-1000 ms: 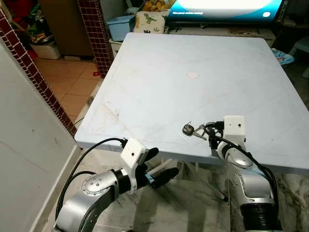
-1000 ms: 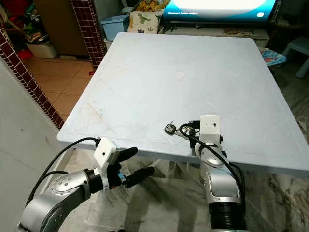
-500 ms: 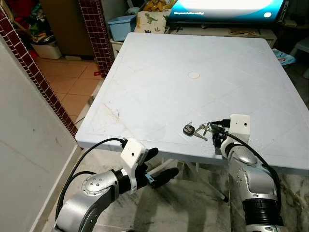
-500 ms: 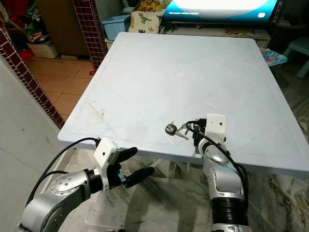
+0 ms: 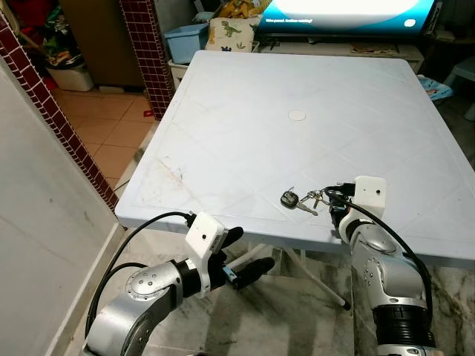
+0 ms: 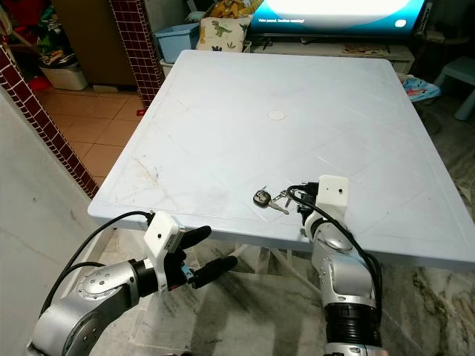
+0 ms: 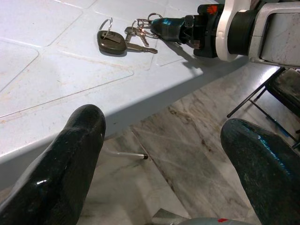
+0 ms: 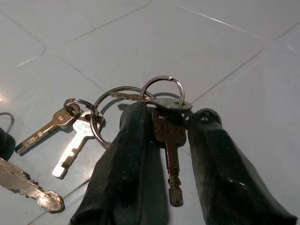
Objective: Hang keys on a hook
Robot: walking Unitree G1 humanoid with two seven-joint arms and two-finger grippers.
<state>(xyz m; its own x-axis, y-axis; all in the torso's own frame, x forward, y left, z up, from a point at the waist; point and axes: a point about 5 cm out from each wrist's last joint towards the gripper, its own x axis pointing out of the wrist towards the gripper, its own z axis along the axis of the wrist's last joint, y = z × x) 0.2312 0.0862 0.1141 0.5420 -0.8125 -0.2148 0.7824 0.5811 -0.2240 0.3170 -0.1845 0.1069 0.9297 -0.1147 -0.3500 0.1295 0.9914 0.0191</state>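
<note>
A bunch of keys (image 5: 300, 199) with a black fob (image 5: 288, 198) lies on the white table (image 5: 297, 89) near its front edge. My right gripper (image 5: 335, 198) rests on the tabletop at the right end of the bunch. In the right wrist view its two black fingers (image 8: 124, 159) close on one brass key (image 8: 169, 140), with the key rings (image 8: 117, 101) just beyond the tips. My left gripper (image 5: 249, 252) hangs open just in front of the table's front edge, a little above the tabletop, holding nothing. From the left wrist view the keys (image 7: 126, 40) and the right gripper (image 7: 171, 26) lie ahead on the tabletop.
A white wall (image 5: 37, 222) and a red brick pillar (image 5: 152, 52) stand to the left. A blue bin (image 5: 184, 41) and a screen (image 5: 349, 15) sit beyond the table. Folding table legs (image 5: 319, 278) cross the marble floor under the front edge.
My right gripper has drawn back a little to the right along the tabletop, and the keys are stretched out toward it. The fob and the left arm stay put.
</note>
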